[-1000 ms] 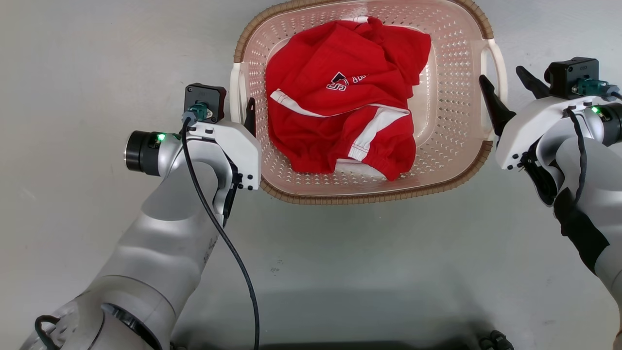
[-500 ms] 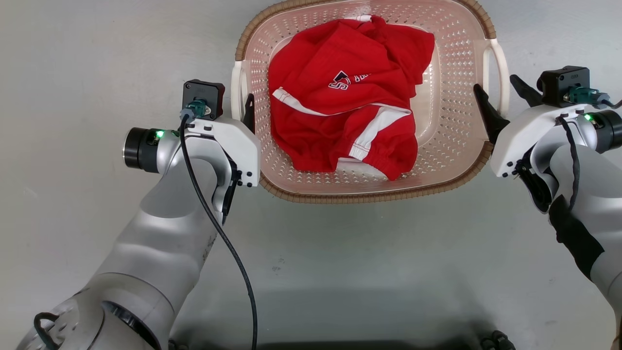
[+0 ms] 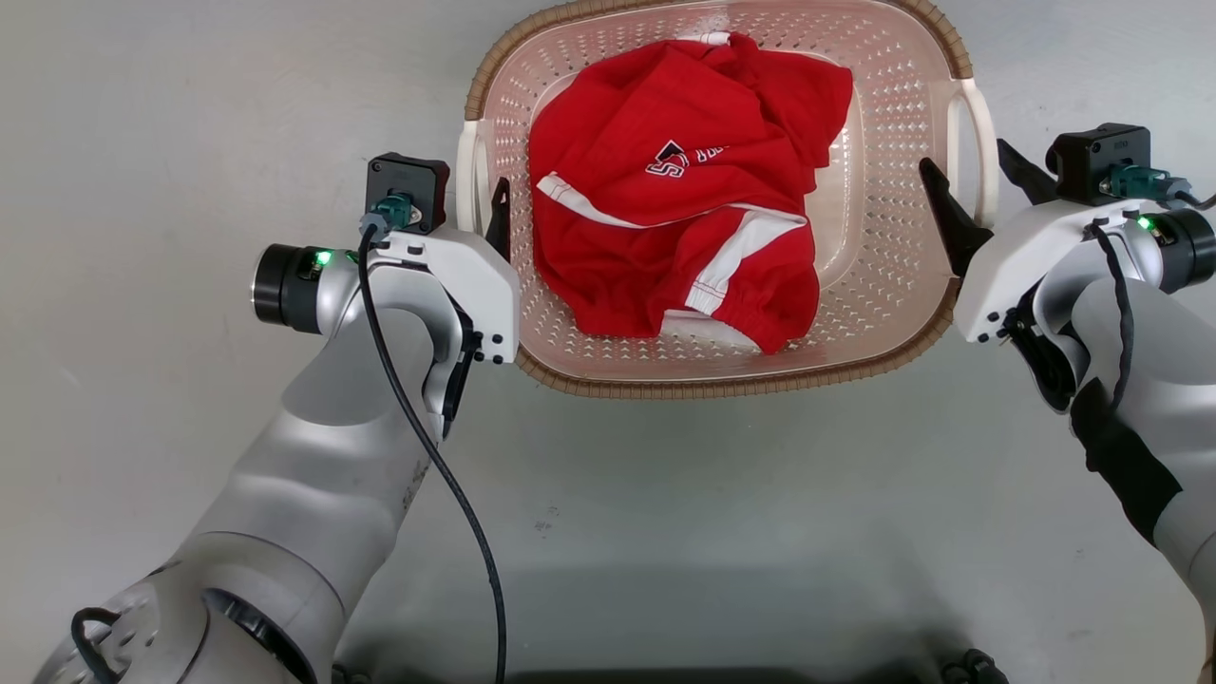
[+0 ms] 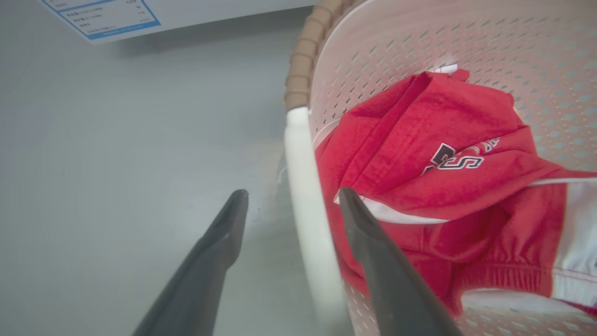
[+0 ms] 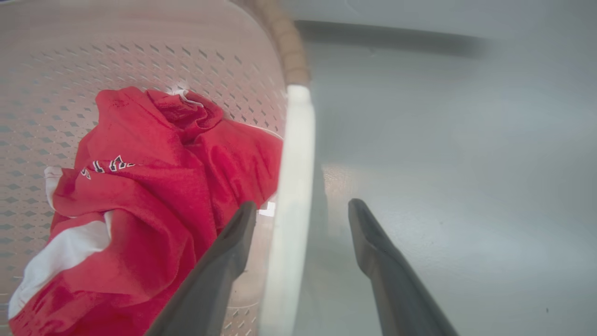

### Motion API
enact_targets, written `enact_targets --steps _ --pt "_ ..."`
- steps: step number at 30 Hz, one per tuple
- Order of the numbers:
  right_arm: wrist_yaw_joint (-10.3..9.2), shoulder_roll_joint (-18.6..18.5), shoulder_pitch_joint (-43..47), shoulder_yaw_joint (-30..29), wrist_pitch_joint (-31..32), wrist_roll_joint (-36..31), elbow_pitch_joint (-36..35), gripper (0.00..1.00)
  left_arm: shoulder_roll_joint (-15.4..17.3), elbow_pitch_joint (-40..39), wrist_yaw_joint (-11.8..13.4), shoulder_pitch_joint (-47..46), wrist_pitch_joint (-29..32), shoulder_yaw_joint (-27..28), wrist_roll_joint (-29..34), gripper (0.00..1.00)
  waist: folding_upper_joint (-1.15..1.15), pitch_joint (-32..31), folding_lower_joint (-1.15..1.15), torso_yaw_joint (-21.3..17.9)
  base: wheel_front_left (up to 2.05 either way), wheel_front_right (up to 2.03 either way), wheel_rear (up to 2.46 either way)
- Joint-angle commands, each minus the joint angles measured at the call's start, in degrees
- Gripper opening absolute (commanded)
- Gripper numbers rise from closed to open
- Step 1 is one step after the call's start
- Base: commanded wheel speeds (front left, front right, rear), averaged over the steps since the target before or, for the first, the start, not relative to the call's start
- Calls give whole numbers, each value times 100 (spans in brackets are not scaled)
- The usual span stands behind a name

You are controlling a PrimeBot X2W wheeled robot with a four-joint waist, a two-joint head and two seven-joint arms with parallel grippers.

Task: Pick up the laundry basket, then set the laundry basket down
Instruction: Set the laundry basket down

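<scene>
On the grey floor [image 3: 665, 532], the left gripper [image 4: 294, 193] stands at the basket's [image 3: 722, 385] 9 o'clock side and the right gripper [image 5: 303, 204] at its 3 o'clock side. Each gripper's dark fingers are spread wide astride a white handle, one inside the rim and one outside: the left handle [image 4: 298, 149] and the right handle [image 5: 298, 130]. The basket sits on the floor at 12 o'clock in the head view, with a crumpled red garment [image 3: 684, 228] trimmed in white inside.

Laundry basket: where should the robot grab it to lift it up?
Take the white side handles: left hand on the left handle, right hand on the right handle, each from its outer side. They are thin, sticking-out bars; the laundry basket is too wide for one hand.
</scene>
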Motion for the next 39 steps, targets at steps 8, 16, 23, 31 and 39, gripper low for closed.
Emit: enact_targets --steps 8,16,23,31,39 --pt "-21 -59 473 -34 -19 -91 -151 100 131 -154 8 5 -98 -20 -111 100 0 -35 0 13 0 0 0" --pt "-21 -98 497 -109 -19 -173 -222 100 131 -246 17 79 -119 -84 -190 100 0 -220 0 31 0 0 0" --pt "-21 -173 495 -385 -19 -416 -397 100 131 -354 33 179 -130 -82 -271 100 0 -514 0 51 0 0 0" --pt "-21 -318 745 -1284 -19 -1220 -785 100 133 -704 154 433 -133 373 -59 100 0 -1088 0 96 0 0 0" --pt "-21 -402 1224 -2182 -19 -1978 -1096 100 304 -1230 170 1056 -133 1072 473 100 0 -1892 0 113 0 0 0"
